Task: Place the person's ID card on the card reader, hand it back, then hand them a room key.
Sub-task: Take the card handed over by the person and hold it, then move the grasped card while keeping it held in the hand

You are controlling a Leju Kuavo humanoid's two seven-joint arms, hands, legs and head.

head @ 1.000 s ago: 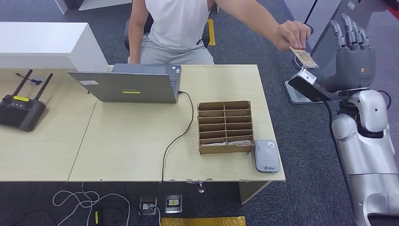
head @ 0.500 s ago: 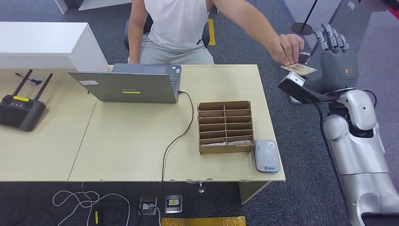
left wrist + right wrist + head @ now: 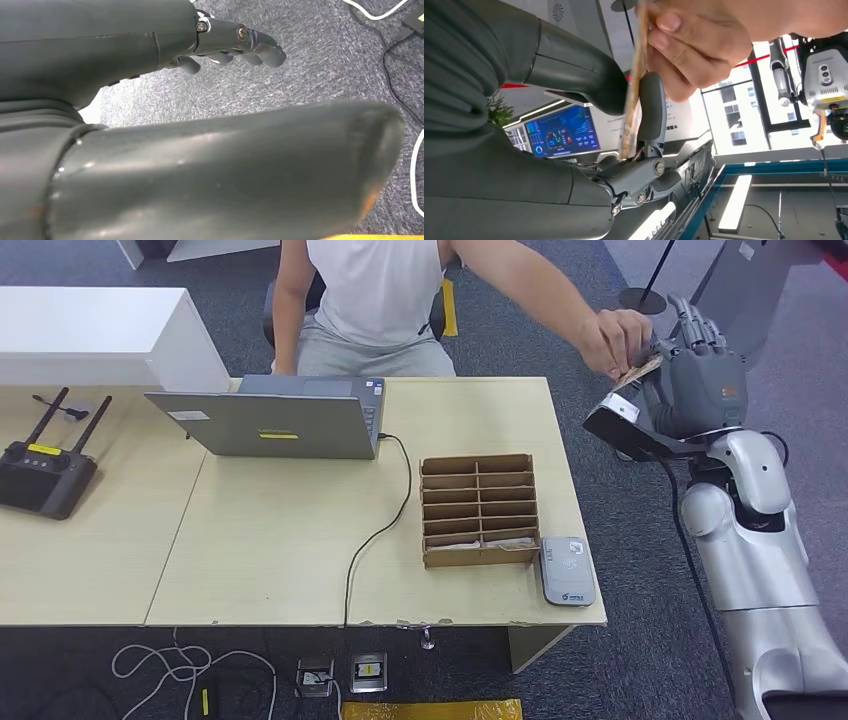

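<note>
Handover under way: your right hand pinches the ID card between thumb and finger, the person's hand gripping it too. Left hand hangs open, empty. Card reader step, return, room key remain.

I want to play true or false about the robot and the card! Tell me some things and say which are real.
1. The person's hand is holding the ID card up at the robot's right hand. True.
2. The ID card is lying on the card reader. False: the card is up in the air, off the table's far right side; nothing lies on the reader.
3. The laptop is open on the table. True.
4. The cardboard organizer stands left of the laptop. False: it stands to the laptop's right, beside the card reader.
</note>
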